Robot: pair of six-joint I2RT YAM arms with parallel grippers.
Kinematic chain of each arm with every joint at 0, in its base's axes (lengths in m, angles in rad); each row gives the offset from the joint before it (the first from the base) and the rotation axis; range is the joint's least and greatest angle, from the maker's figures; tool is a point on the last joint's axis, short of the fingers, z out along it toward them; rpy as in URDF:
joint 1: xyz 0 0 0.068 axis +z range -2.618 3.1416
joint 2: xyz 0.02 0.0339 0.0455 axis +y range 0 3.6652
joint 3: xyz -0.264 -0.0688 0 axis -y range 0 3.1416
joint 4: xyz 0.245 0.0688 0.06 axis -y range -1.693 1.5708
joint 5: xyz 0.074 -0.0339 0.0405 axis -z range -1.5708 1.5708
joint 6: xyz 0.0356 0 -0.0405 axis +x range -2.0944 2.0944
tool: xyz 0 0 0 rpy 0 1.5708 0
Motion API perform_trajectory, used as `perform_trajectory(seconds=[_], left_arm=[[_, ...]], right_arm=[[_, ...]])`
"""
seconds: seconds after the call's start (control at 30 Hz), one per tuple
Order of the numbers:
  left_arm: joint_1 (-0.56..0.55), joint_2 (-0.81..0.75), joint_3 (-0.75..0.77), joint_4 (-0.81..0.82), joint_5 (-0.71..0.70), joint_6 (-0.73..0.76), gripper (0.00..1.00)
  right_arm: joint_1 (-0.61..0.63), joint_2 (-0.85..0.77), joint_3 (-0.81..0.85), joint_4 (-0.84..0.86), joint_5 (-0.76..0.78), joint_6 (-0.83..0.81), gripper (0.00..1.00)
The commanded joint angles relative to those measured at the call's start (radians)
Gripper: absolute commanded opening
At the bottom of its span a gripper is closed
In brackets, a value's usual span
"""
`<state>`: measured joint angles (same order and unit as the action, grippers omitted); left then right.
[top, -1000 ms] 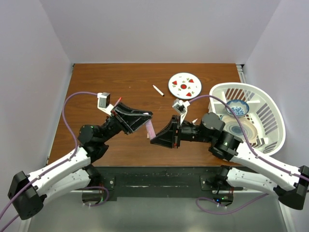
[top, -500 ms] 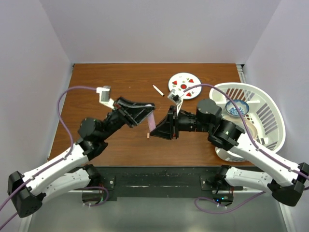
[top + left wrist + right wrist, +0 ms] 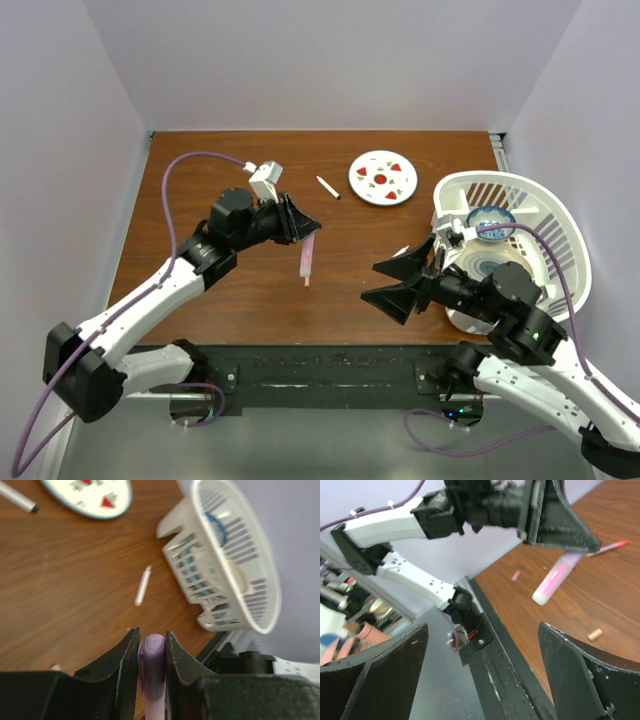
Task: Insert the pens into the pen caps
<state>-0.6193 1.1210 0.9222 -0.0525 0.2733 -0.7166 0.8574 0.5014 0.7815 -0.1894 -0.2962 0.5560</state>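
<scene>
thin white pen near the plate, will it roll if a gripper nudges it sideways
The thin white pen looks round and lies flat on the smooth wooden table, so a side nudge would probably roll it. Straight and slim, it is likely stiff and light.

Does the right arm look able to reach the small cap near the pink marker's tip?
Probably yes: the right gripper is open and empty, with bare table between it and the cap; the held pink marker hangs nearby.

A robotics lab bench. Plain pale walls point(image 3: 330, 60) box in a wooden table point(image 3: 250, 290); white robot arms point(image 3: 130, 318) trailing purple cables point(image 3: 166, 195) are bolted along its edge.
</scene>
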Motion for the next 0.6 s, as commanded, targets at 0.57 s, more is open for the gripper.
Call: perform_trajectory(seconds=[0.57], left_arm=[[0.090, 0.382, -0.237, 0.118, -0.263, -0.043, 0.10]], right_arm=[[0.002, 0.063, 0.053, -0.326, 0.342, 0.159, 0.91]])
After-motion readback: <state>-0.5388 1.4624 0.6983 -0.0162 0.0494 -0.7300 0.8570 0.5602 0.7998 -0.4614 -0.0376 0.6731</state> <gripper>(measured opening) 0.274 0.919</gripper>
